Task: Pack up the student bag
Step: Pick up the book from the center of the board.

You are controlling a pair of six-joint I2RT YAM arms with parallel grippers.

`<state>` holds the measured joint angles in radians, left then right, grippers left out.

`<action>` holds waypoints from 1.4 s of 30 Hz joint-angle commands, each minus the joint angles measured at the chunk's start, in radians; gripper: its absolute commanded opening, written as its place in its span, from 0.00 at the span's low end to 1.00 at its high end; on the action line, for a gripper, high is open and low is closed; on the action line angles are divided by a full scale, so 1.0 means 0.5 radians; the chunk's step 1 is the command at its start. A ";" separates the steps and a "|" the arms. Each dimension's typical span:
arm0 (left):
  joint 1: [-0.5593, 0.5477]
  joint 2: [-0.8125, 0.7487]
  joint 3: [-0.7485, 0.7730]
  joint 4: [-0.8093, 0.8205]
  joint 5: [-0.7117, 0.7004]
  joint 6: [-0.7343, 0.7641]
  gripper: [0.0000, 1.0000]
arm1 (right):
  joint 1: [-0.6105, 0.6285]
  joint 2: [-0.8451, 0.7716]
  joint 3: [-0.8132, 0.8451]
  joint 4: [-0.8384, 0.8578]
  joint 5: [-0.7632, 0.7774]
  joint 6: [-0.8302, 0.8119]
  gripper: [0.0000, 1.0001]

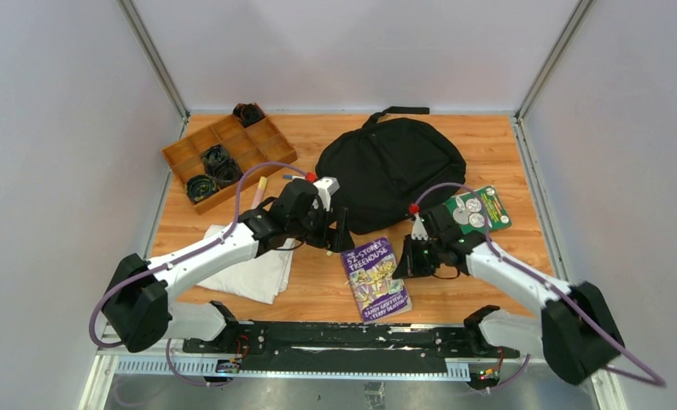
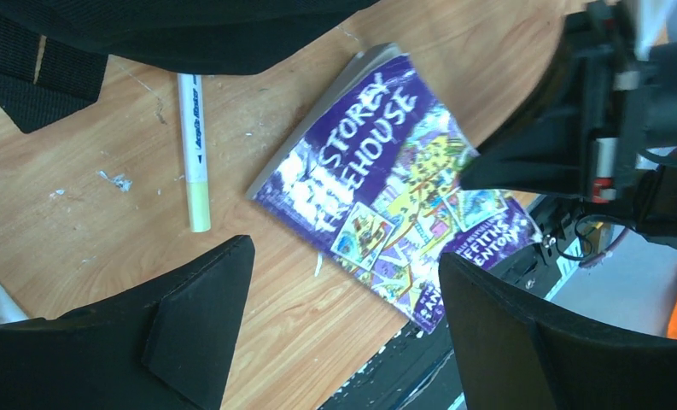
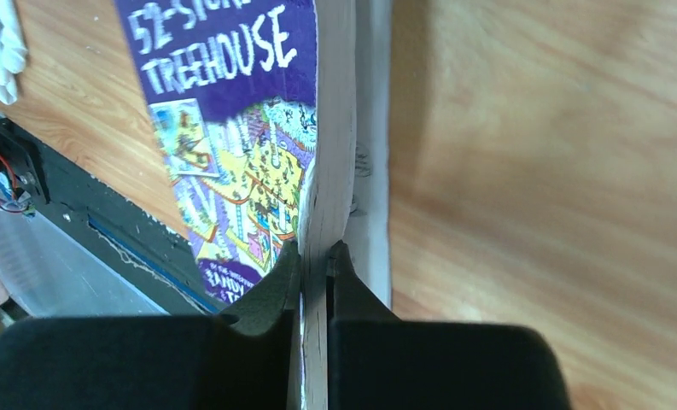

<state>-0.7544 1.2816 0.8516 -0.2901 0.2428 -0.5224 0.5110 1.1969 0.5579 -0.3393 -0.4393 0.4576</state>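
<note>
The student bag point(image 1: 390, 171), a big black backpack, lies at the back middle of the table; its fabric edge point(image 2: 189, 34) fills the top of the left wrist view. A purple "Treehouse" book point(image 1: 376, 278) lies in front of it near the table's front edge. My right gripper point(image 1: 407, 256) is at the book's right side, and the right wrist view shows it point(image 3: 315, 252) shut on the book's page edge point(image 3: 330, 171), beside the cover point(image 3: 232, 128). My left gripper point(image 2: 347, 256) hangs open near the book's back left corner, holding nothing.
A white and yellow marker point(image 2: 194, 149) lies by the bag's strap. A green book point(image 1: 480, 207) sits right of the bag. A wooden compartment tray point(image 1: 265, 139) with black coils stands back left. A folded white cloth point(image 1: 249, 269) lies under the left arm.
</note>
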 commanded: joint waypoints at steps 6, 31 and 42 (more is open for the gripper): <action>-0.001 0.062 0.104 0.058 0.064 0.057 0.87 | -0.010 -0.966 -0.157 -0.632 0.763 0.771 0.00; -0.106 0.383 0.035 0.437 0.357 -0.138 0.86 | -0.073 -0.702 -0.362 -0.123 0.646 0.782 0.70; -0.203 0.462 -0.068 0.529 0.337 -0.189 0.86 | -0.228 -0.692 -0.610 0.224 0.411 0.957 0.01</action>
<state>-0.8482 1.5234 0.8276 -0.0563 0.4049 -0.6205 0.4255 0.8551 0.2947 -0.2516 -0.1905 0.9127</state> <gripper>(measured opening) 0.863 0.215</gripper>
